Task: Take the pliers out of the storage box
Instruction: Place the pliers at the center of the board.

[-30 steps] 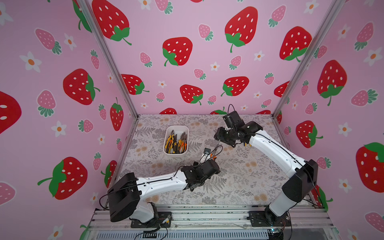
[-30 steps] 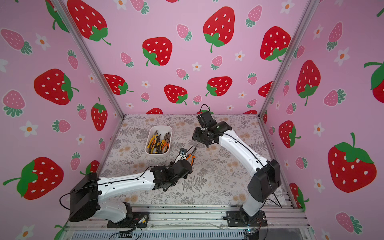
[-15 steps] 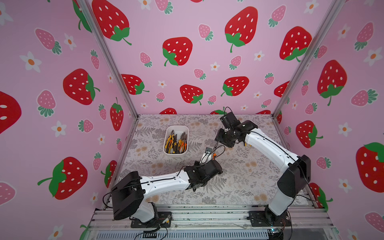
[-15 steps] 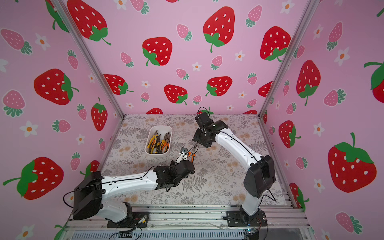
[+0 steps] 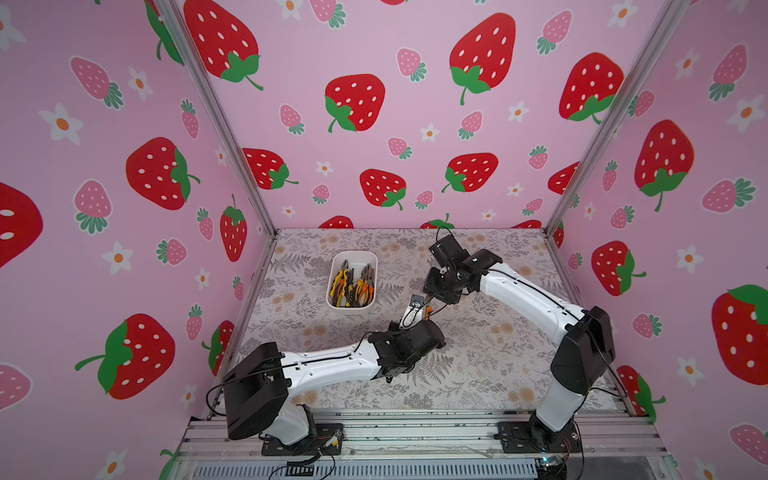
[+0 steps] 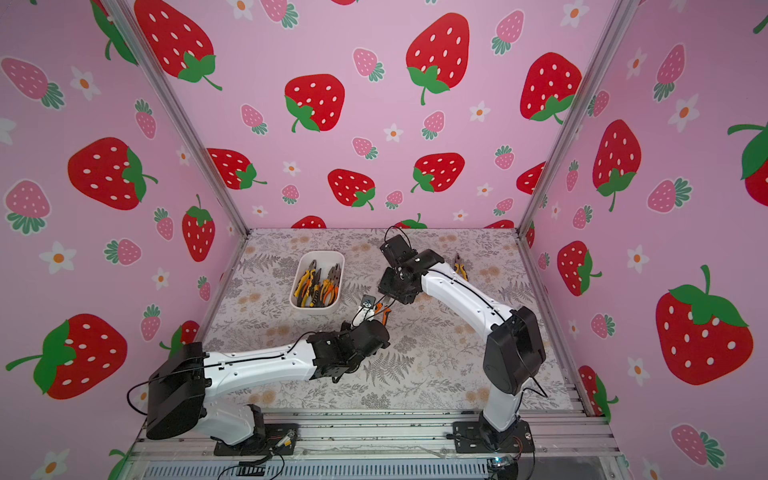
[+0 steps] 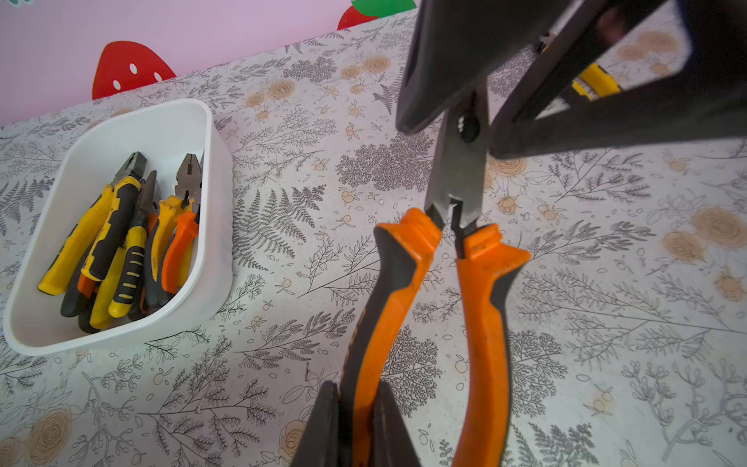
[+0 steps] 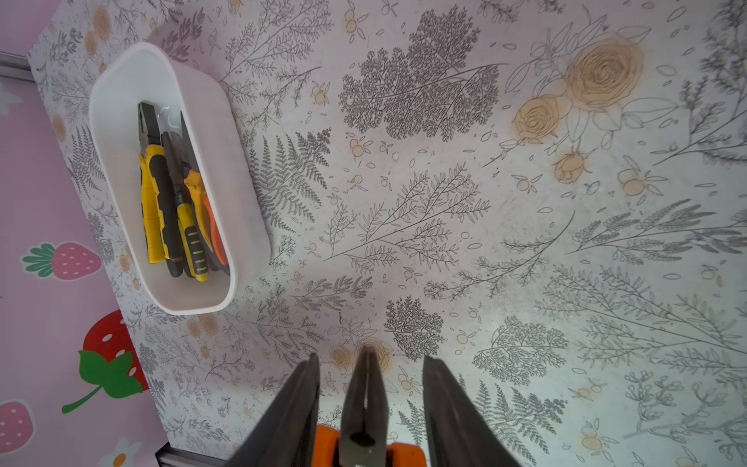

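Pliers lie in the box in both top views, left of both hands. Left wrist: left hand clenched on one handle of an orange plier. Right wrist: right hand released, fingers straddling its nose, gaps either side.

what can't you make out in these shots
- How many pliers lie in the storage box: they overlap; in the right wrist view its near wall covers some.
- Orange pliers nose tip: left wrist view, behind the right hand.
- Handle ends: left wrist view, cut off by the edge.
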{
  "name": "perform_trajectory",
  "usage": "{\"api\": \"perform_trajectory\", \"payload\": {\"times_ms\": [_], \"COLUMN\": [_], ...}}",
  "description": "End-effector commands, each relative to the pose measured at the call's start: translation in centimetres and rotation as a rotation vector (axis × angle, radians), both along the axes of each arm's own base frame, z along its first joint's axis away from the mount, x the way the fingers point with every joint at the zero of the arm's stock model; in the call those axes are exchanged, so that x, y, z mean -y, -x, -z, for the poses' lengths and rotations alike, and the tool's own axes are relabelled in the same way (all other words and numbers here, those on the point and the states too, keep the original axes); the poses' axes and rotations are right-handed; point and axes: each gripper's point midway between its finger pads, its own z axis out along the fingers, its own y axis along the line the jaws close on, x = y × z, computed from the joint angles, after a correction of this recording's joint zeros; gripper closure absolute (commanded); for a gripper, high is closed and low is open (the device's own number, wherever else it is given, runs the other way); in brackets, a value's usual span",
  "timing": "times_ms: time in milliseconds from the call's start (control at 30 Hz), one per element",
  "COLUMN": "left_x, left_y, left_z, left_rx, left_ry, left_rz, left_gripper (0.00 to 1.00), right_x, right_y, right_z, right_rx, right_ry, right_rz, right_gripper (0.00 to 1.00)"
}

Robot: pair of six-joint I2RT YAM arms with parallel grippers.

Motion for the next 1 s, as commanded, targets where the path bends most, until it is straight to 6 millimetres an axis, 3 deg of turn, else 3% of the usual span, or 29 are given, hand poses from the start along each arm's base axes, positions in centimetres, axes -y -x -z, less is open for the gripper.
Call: {"api": "perform_trajectory", "payload": {"times_ms": [0,600,733,900,967], "left_x": [0.7,0.9,0.9,1.0,1.0], "left_y": [-0.9,-0.9,-0.9,-0.9,-0.9], "left_z": [-2.8,-2.6,-2.6,-2.7,-2.8], "left_rx": [0.069,0.066,0.065,0.066,0.065], "left_ry": [0.067,0.067,0.063,0.065,0.07], "left_rz": [-0.033,-0.032,-0.03,-0.028,-0.026], "left_gripper": [1.0,1.0,1.0,1.0,1.0], "right_x": [-0.7,-0.3,-0.2,-0.2,-0.1], "right_y": [0.6,2.2,2.1,2.0,1.9], "right_z": [1.0,1.3,1.3,1.2,1.0], "right_rx": [-0.021,-0.01,-0.006,0.001,0.006], "right_ry": [0.004,0.022,0.029,0.033,0.036], "right_rz": [-0.002,0.01,0.012,0.009,0.01], "right_gripper": [0.55,0.69,0.76,1.0,1.0]}}
